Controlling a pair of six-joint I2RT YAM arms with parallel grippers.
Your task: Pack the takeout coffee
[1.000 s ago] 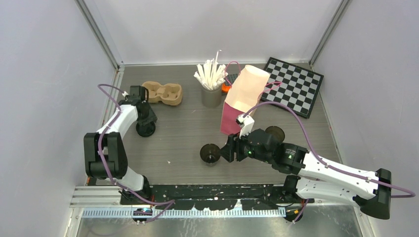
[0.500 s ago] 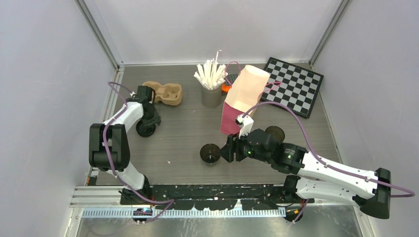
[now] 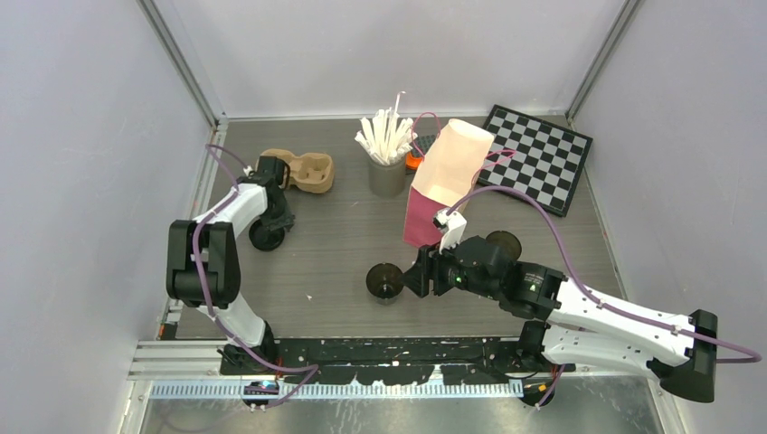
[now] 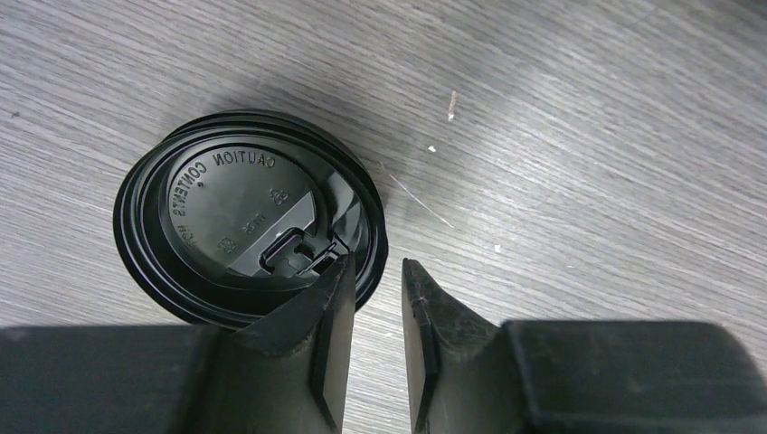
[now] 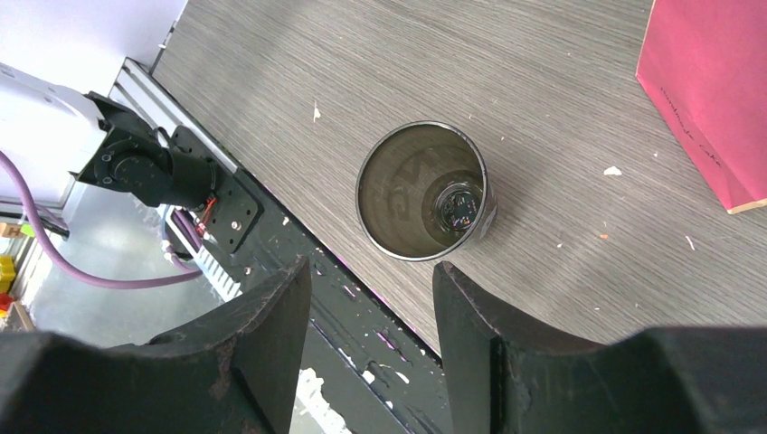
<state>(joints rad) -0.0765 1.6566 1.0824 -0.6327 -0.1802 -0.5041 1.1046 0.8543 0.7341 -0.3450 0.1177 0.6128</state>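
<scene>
Hovering narrowly parted and empty, the left gripper overlaps one edge of the black lid.

Robotics lab — enclosed plain-walled cell, checkerboard, aluminium rail.

The black two-finger left gripper points down, its jaws only narrowly apart. The black two-finger right gripper stands about half open.

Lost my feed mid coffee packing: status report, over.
Left pincer narrow, straddling rim of black plastic lid. Right pincer open, short of lidless dark plastic cup. Nothing between pincer and cup.
</scene>
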